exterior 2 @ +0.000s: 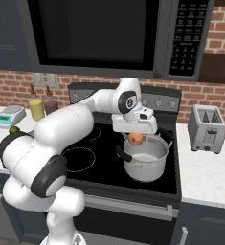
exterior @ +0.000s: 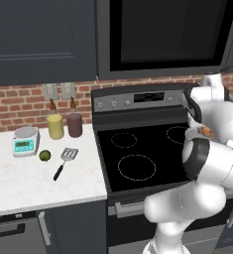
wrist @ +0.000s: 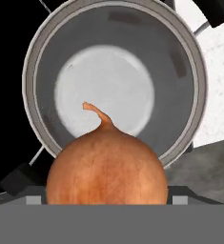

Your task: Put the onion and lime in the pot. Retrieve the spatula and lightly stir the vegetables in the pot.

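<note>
Onion sits between my spread fingers, directly over the open pot on the stove's right side. Whether I am pinching it or have just let go, I cannot tell. My gripper hangs just above the rim. Best to release low and centred so it doesn't bounce. Lime and spatula wait on the left counter.

A silver toaster stands on the surface well right of the fingers. A digital scale, a yellow jar and a maroon jar sit far to their left.
</note>
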